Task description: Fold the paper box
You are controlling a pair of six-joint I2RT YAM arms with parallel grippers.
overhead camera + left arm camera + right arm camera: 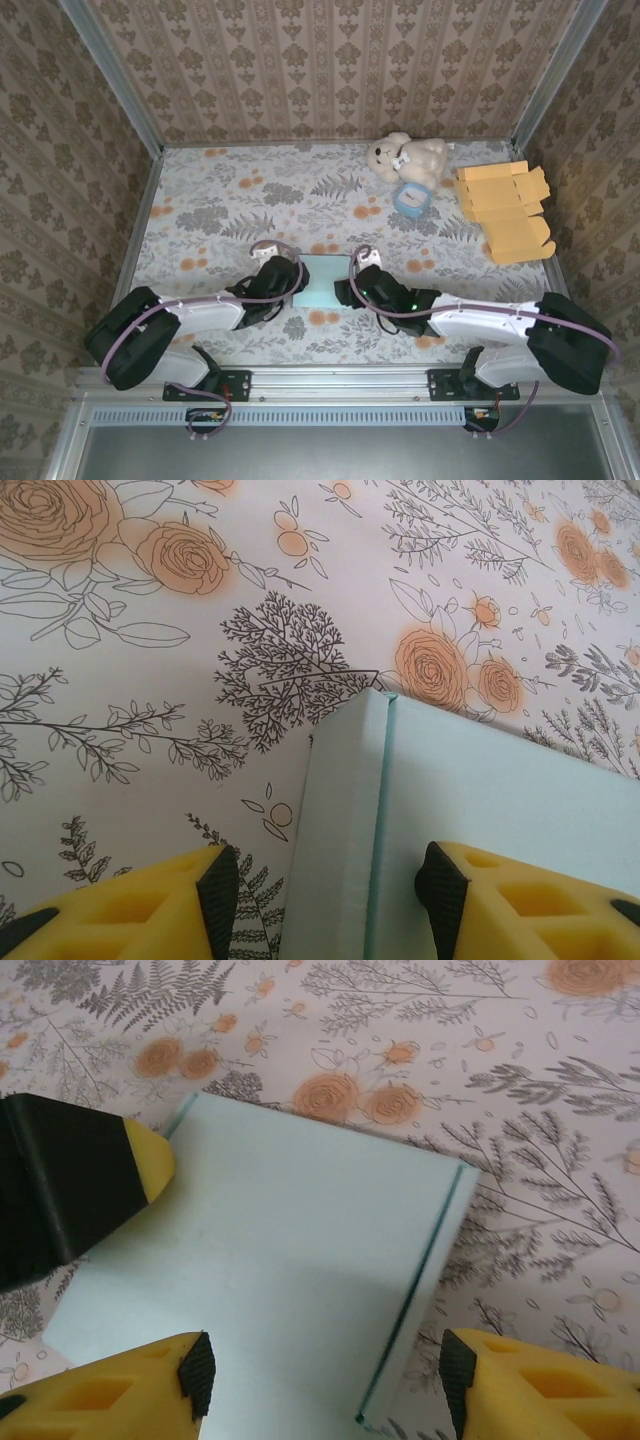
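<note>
The paper box (322, 281) is pale blue-green and lies flat-topped on the flowered table between my two arms. In the left wrist view its left side wall (345, 820) and lid seam run down between the fingers of my left gripper (328, 885). That gripper is open, with a gap on each side of the wall. My right gripper (325, 1375) is open over the box's right edge (425, 1290). One of its pads hangs above the lid (290, 1250) and the other is out past the edge. In the top view the left gripper (290, 275) and right gripper (358, 280) flank the box.
A white teddy bear (405, 157) sits at the back, with a small blue round thing (409, 198) in front of it. Flat orange cardboard blanks (505, 205) lie at the back right. Patterned walls close in the table on three sides.
</note>
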